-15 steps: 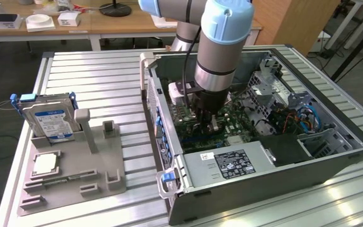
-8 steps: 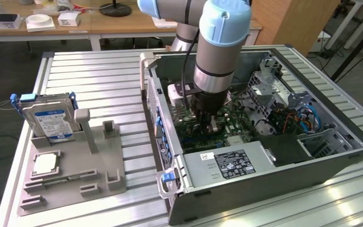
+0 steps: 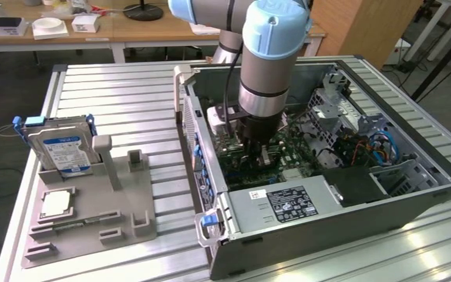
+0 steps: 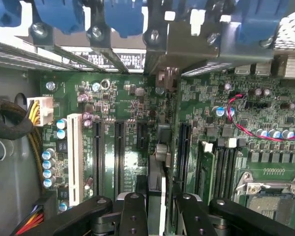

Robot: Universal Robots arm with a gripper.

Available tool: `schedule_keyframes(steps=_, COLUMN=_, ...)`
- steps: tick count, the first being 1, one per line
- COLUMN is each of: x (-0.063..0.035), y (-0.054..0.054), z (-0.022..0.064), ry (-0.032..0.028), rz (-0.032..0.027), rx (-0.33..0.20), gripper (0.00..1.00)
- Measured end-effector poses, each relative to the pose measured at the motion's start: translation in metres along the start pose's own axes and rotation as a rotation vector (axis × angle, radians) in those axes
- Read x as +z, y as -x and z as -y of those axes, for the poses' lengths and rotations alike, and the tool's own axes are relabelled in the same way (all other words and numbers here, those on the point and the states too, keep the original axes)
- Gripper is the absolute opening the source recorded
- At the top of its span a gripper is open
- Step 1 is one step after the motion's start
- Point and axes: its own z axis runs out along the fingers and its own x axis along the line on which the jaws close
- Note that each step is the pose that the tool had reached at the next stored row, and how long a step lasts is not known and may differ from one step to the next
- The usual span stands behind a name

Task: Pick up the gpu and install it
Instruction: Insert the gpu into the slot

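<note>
exterior / arm: Universal Robots arm [image 3: 269, 64] reaches straight down into the open PC case [image 3: 327, 235], which lies on its side on the ribbed metal table [image 3: 131, 100].
exterior / gripper: gripper [image 3: 255, 141] is low inside the case, just above the green motherboard [image 3: 288, 154], toward the case's wall on the exterior view's left.
exterior / case: power supply [image 3: 284, 202] sits at the near end.
exterior / fixture: grey parts fixture [image 3: 124, 205] stands on the table, on the exterior view's left, well apart from the case. It carries the blue-labelled hard drive [image 3: 63, 150], upright, and a flat memory stick [image 3: 73, 225].
wrist / fingers: both black fingers [image 4: 133, 216] are clamped on the gpu [image 4: 157, 172].
wrist / gpu: seen edge-on, standing upright over the board between two long black expansion slots [image 4: 98, 157]. Its far end points at the bracket row with blue latches [image 4: 123, 14].
wrist / seating: can't tell whether the card edge is in a slot.
wrist / neighbours: white slot [image 4: 74, 157] lies on one side, memory slots [image 4: 226, 167] and CPU socket [image 4: 270, 196] on the other.
</note>
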Motion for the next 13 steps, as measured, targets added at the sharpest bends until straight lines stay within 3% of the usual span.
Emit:
schedule_keyframes(steps=11, x=0.0, y=0.0, z=0.0004, ry=0.0001, rz=0.0006, rx=-0.001, gripper=0.28)
schedule_keyframes(steps=12, x=0.0011, y=-0.0004, z=0.002, ry=-0.009, rz=-0.0019, rx=-0.002, gripper=0.28)
schedule_keyframes(steps=13, x=0.0011, y=-0.0009, z=0.0027, ry=-0.0142, rz=-0.0061, rx=-0.002, gripper=0.33)
